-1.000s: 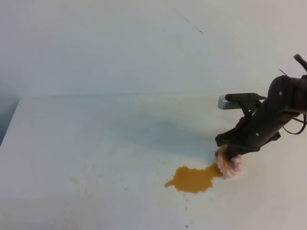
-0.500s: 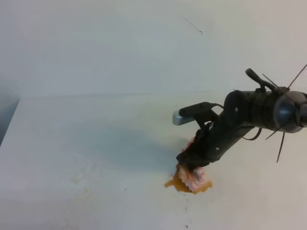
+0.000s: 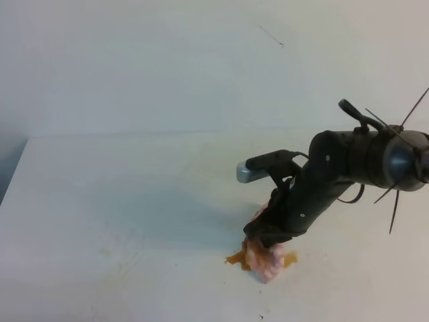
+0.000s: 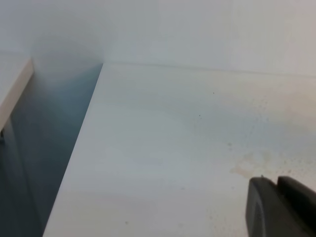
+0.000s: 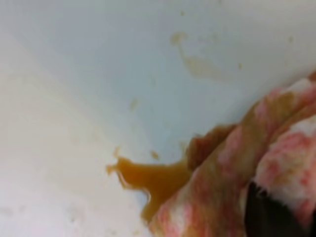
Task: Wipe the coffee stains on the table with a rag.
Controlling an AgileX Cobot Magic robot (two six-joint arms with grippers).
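My right gripper (image 3: 265,241) is shut on the rag (image 3: 269,260), a bunched pink-and-white cloth pressed down onto the white table (image 3: 100,201). The rag sits on top of the coffee stains (image 3: 234,258); only orange-brown edges show at its left and right. In the right wrist view the rag (image 5: 222,163) is soaked brown along its edge, and a wet tail of the coffee stains (image 5: 148,177) runs out to its left. A dark fingertip (image 5: 269,217) shows behind the cloth. My left gripper (image 4: 277,207) hangs above bare tabletop, its dark fingers together and holding nothing.
A faint dried smear (image 5: 197,64) lies beyond the rag. Yellowish specks (image 4: 247,165) mark the tabletop near the left gripper. The table's left edge (image 4: 74,158) drops into a dark gap. A pale wall stands behind the table.
My right arm has swept left with the rag, from the puddle's right tip over its middle. Most of the puddle is now covered or smeared, and the last half second brought only a small further shift left.
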